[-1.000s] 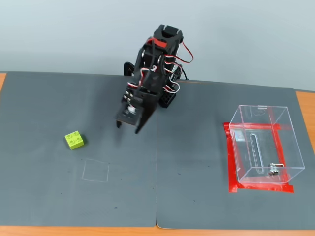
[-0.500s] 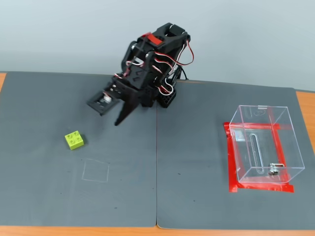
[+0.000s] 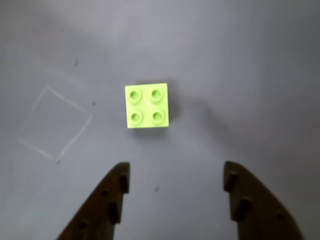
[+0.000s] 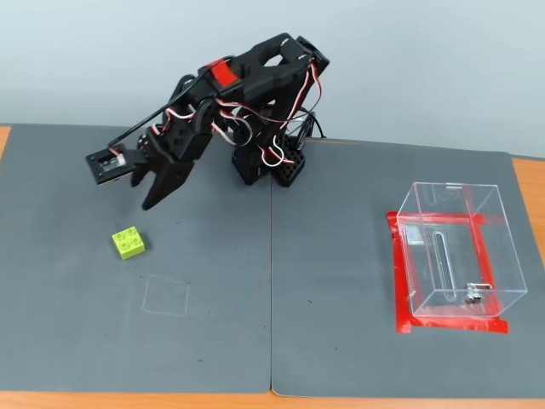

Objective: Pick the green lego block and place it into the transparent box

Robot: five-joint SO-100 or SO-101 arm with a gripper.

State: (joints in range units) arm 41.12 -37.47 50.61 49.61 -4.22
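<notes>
The green lego block (image 4: 129,243) lies on the grey mat at the left of the fixed view, studs up. My gripper (image 4: 145,194) hangs in the air above and just behind it, open and holding nothing. In the wrist view the block (image 3: 147,105) sits centred beyond my gripper (image 3: 176,176), whose two dark fingers (image 3: 117,185) stand wide apart at the bottom edge. The transparent box (image 4: 457,251) stands far to the right on red tape (image 4: 400,281), with a slot and a small metal fitting.
A faint chalk square (image 4: 165,296) is drawn on the mat just right of and below the block; it also shows in the wrist view as a chalk square (image 3: 56,123). The arm's base (image 4: 272,166) stands at the mat's back centre. A seam (image 4: 271,290) splits the two mats.
The arm has swung left and reached out from the centre of the mat. The gripper now hangs just behind the green block. Block and box have not moved.
</notes>
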